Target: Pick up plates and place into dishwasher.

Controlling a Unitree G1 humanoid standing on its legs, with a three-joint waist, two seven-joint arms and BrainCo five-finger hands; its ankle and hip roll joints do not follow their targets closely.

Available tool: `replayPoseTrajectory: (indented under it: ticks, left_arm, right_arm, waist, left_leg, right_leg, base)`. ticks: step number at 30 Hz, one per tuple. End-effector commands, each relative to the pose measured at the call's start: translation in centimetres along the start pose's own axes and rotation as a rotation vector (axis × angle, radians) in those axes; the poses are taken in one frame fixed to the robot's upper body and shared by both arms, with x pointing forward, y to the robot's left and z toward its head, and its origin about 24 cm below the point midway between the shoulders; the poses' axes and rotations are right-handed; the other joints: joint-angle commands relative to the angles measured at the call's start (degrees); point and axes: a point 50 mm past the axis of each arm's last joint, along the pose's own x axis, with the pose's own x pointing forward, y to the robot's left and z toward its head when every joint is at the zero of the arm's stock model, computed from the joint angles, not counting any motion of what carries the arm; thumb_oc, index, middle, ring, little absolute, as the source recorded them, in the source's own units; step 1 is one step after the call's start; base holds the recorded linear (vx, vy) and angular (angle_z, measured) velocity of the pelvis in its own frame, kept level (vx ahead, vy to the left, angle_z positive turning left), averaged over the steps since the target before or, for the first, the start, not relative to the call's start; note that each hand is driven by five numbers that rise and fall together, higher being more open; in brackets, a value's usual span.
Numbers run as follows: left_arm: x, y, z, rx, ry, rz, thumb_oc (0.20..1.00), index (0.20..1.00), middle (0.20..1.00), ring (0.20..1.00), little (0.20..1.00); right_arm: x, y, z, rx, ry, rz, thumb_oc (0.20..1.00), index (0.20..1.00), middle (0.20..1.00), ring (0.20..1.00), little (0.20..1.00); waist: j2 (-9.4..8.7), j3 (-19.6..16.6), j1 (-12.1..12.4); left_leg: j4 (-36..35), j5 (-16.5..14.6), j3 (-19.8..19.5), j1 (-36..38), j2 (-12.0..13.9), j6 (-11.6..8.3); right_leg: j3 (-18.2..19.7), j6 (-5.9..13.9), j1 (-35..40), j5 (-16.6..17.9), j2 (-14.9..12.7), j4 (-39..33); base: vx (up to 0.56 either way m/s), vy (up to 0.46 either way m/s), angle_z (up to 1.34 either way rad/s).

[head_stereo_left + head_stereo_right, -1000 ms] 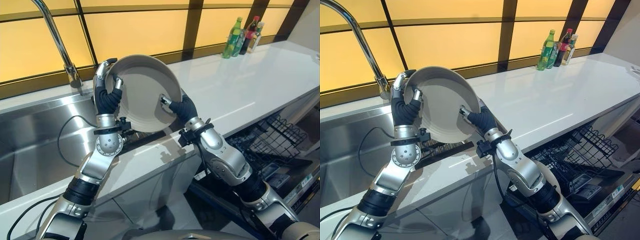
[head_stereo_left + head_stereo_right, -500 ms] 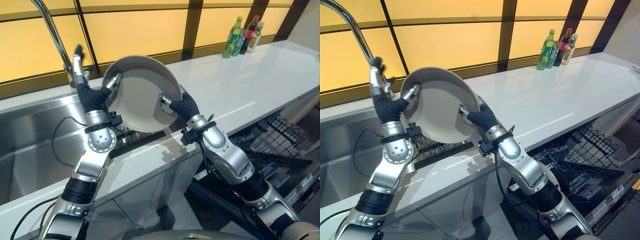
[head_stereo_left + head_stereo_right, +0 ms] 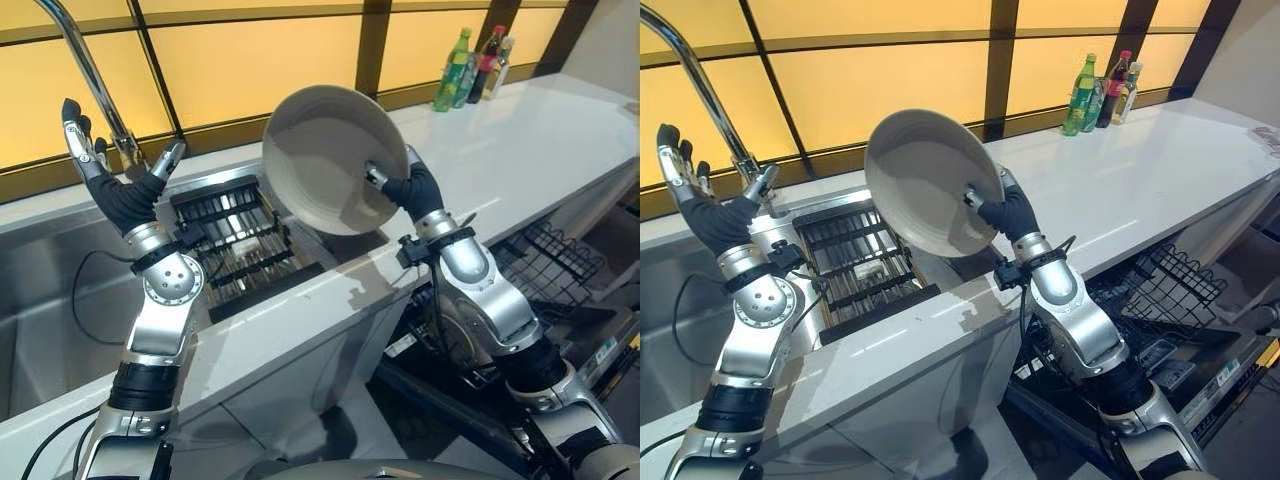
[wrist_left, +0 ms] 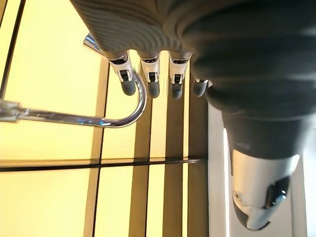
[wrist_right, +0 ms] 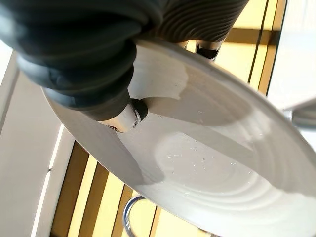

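White plate (image 3: 330, 158): round, shallow, held tilted in the air above the front edge of the worktop (image 3: 520, 160), its hollow face turned toward the camera. Right hand (image 3: 405, 187): clamped on the plate's lower right rim, thumb pressed on the inner face, fingers (image 5: 210, 49) curled behind the rim. Left hand (image 3: 115, 180): raised beside the tap (image 3: 95, 85), palm up, fingers (image 4: 150, 79) straight and spread apart, holding nothing, well apart from the plate.

Steel sink (image 3: 50, 290): set into the left end of the worktop. Black slatted rack (image 3: 235, 240): lies over the sink's right part, below the plate. Curved chrome tap: stands at the sink's back edge.

Four bottles (image 3: 475, 65): two green, one dark with a red cap, one pale; grouped upright at the far right back edge of the worktop, against the amber window panels (image 3: 250, 55).

Dishwasher basket (image 3: 560, 260): black wire, pulled out below the right end of the worktop, beside the right arm.
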Motion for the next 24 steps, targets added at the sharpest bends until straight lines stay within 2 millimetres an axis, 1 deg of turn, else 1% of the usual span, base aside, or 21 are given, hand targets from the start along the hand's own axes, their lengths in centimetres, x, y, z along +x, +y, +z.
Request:
replayPoseTrajectory:
  ticks: [1, 2, 3, 6, 9, 15, 18, 22, 24]
  left_arm:
    - [1.0, 1.0, 0.1, 0.013, -0.049, 0.008, 1.0, 1.0, 1.0, 1.0, 1.0]
    - [1.0, 1.3, 0.0, 0.021, -0.049, 0.009, 1.0, 1.0, 1.0, 1.0, 1.0]
    - [1.0, 1.3, -0.1, 0.021, -0.048, 0.008, 1.0, 1.0, 1.0, 1.0, 1.0]
    - [1.1, 2.1, -0.4, 0.05, -0.042, 0.01, 1.0, 1.0, 1.0, 1.0, 1.0]
    - [1.2, 3.1, -0.7, 0.084, -0.034, 0.008, 1.0, 1.0, 1.0, 1.0, 1.0]
    - [1.4, 5.0, -1.4, 0.14, -0.013, 0.02, 1.0, 1.0, 1.0, 1.0, 1.0]
    - [1.6, 5.5, -1.6, 0.159, -0.011, 0.015, 1.0, 1.0, 1.0, 1.0, 1.0]
    - [1.7, 6.5, -1.8, 0.19, -0.007, 0.018, 1.0, 1.0, 1.0, 1.0, 1.0]
    - [1.6, 7.1, -2.1, 0.2, 0.01, 0.029, 1.0, 1.0, 1.0, 1.0, 1.0]
  right_arm:
    - [0.1, -2.2, 2.9, -0.077, -0.182, -0.102, 0.2, 0.2, 0.2, 0.2, 0.2]
    - [-0.1, -3.2, 2.9, -0.116, -0.184, -0.142, 0.2, 0.2, 0.2, 0.2, 0.2]
    - [-0.1, -3.5, 2.9, -0.126, -0.184, -0.155, 0.2, 0.2, 0.2, 0.2, 0.2]
    - [-0.8, -5.7, 2.7, -0.207, -0.175, -0.244, 0.2, 0.2, 0.2, 0.2, 0.2]
    - [-1.6, -7.7, 2.3, -0.248, -0.152, -0.319, 0.2, 0.2, 0.2, 0.2, 0.2]
    - [-3.3, -10.8, 1.8, -0.308, -0.12, -0.457, 0.2, 0.2, 0.2, 0.2, 0.2]
    - [-4.1, -11.9, 1.4, -0.345, -0.1, -0.525, 0.2, 0.2, 0.2, 0.2, 0.2]
    - [-5.5, -13.3, 0.8, -0.376, -0.069, -0.606, 0.2, 0.2, 0.2, 0.2, 0.2]
    - [-6.5, -13.9, 0.2, -0.377, -0.046, -0.639, 0.2, 0.2, 0.2, 0.2, 0.2]
  waist:
    - [-0.1, -3.38, -0.84]
    - [-0.24, -3.39, -1.12]
    - [-0.26, -3.39, -1.12]
    - [-0.49, -3.43, -1.82]
    - [-0.63, -3.37, -2.28]
    - [-0.81, -3.0, -3.25]
    - [-0.69, -2.44, -3.58]
    - [-0.56, -0.85, -4.43]
    - [-0.9, -0.05, -4.95]
  left_leg:
    - [0.78, 0.74, 0.64, -3.14, -1.61, 1.97]
    - [0.82, 0.57, 0.89, -3.04, -1.68, 2.06]
    - [0.86, 0.53, 0.97, -3.03, -1.69, 2.07]
    - [1.27, -0.07, 1.44, -2.84, -1.98, 2.38]
    - [1.66, -0.67, 1.88, -2.59, -2.2, 2.72]
    - [2.63, -1.6, 2.7, -2.36, -2.76, 3.61]
    - [3.59, -2.03, 2.71, -2.67, -3.1, 4.41]
    - [5.53, -3.12, 1.74, -3.04, -4.06, 6.08]
    - [6.16, -2.9, 0.84, -3.38, -4.76, 6.44]
  right_leg:
    - [0.22, 1.04, 1.2, -4.7, -1.13, 4.63]
    - [0.43, 1.17, 1.11, -4.55, -1.29, 4.62]
    - [0.52, 1.19, 1.07, -4.52, -1.31, 4.63]
    - [1.43, 1.53, 0.72, -4.28, -1.69, 4.89]
    - [2.37, 1.79, 0.44, -4.12, -1.95, 5.15]
    - [4.33, 2.14, -0.41, -4.15, -2.2, 6.6]
    - [4.9, 1.77, -1.44, -5.35, -1.56, 9.73]
    - [6.59, 1.15, -4.38, -6.43, 0.5, 17.58]
    - [7.83, 1.19, -5.58, -5.02, 0.75, 18.01]
  base:
    - [0.04, 0.028, -0.1]
    - [0.03, 0.027, -0.09]
    - [0.05, 0.031, -0.06]
    - [0.05, 0.038, -0.05]
    - [0.06, 0.038, -0.14]
    - [0.06, 0.042, -0.17]
    - [0.04, 0.06, -0.16]
    - [0.02, 0.025, -0.17]
    - [0.02, -0.076, -0.14]
